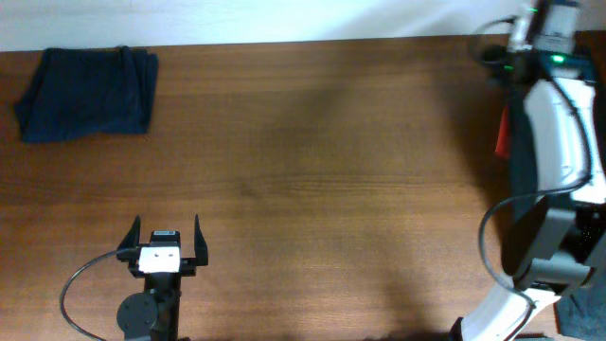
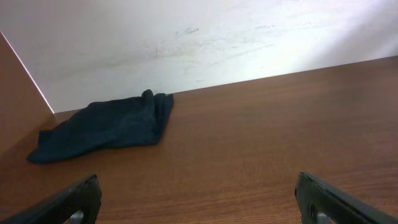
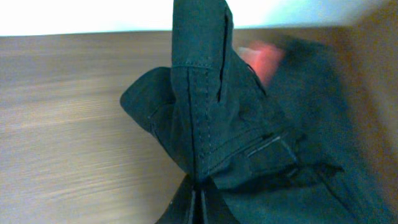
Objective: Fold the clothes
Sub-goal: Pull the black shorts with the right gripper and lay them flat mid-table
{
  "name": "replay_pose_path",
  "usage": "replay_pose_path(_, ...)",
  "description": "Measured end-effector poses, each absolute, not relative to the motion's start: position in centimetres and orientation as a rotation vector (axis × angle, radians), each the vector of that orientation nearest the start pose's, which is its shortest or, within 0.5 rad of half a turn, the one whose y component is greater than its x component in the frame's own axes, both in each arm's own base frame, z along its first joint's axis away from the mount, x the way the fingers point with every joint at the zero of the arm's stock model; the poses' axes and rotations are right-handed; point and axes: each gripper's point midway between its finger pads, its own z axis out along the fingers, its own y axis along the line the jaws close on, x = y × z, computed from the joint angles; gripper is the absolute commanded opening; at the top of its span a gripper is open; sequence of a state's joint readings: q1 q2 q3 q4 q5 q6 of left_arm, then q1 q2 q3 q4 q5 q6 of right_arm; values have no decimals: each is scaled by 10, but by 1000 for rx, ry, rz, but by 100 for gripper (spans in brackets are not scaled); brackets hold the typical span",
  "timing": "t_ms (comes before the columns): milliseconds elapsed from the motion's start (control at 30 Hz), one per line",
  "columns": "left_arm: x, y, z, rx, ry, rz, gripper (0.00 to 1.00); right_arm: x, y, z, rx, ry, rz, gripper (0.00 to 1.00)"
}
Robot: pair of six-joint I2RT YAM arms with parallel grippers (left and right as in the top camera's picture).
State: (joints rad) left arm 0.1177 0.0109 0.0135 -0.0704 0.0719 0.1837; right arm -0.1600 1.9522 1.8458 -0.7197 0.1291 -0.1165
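A navy blue garment lies folded at the far left corner of the table and also shows in the left wrist view. My left gripper is open and empty over bare wood near the front edge. My right gripper is shut on a bunched black garment with stitched seams, holding it above the table. A red garment lies behind it and shows as a red sliver beside the right arm. More dark cloth lies under that arm.
The brown wooden table ends at a white wall along the far side. The right arm's white links and cables cover the right edge. A cable loops beside the left gripper.
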Motion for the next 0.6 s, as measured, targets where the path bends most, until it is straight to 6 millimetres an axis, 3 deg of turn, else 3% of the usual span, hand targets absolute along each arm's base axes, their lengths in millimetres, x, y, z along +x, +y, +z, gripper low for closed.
replay_pose_path(100, 245, 17, 160, 109, 1637, 172, 99, 526, -7, 206, -121, 2439, -85, 4)
replay_pose_path(167, 245, 17, 160, 109, 1637, 172, 99, 516, 74, 202, -316, 2446, 79, 4)
replay_pose_path(200, 245, 17, 160, 109, 1637, 172, 99, 511, 96, 201, -367, 2444, 122, 4)
replay_pose_path(333, 245, 17, 160, 109, 1637, 172, 99, 466, 223, 201, -650, 2413, 351, 4)
replay_pose_path(367, 245, 17, 160, 109, 1637, 172, 99, 454, 248, 201, -702, 2405, 389, 11)
replay_pose_path(400, 245, 17, 160, 110, 1637, 171, 99, 440, 271, 200, -753, 2398, 422, 44)
replay_pose_path(467, 245, 17, 160, 109, 1637, 172, 99, 410, 316, 198, -861, 2378, 482, 63)
replay_pose_path(500, 245, 17, 160, 109, 1637, 172, 99, 401, 328, 197, -895, 2370, 497, 84)
replay_pose_path(533, 245, 17, 160, 109, 1637, 172, 99, 384, 349, 195, -951, 2360, 520, 85)
replay_pose_path(600, 245, 17, 160, 109, 1637, 172, 99, 377, 356, 194, -964, 2355, 471, 91)
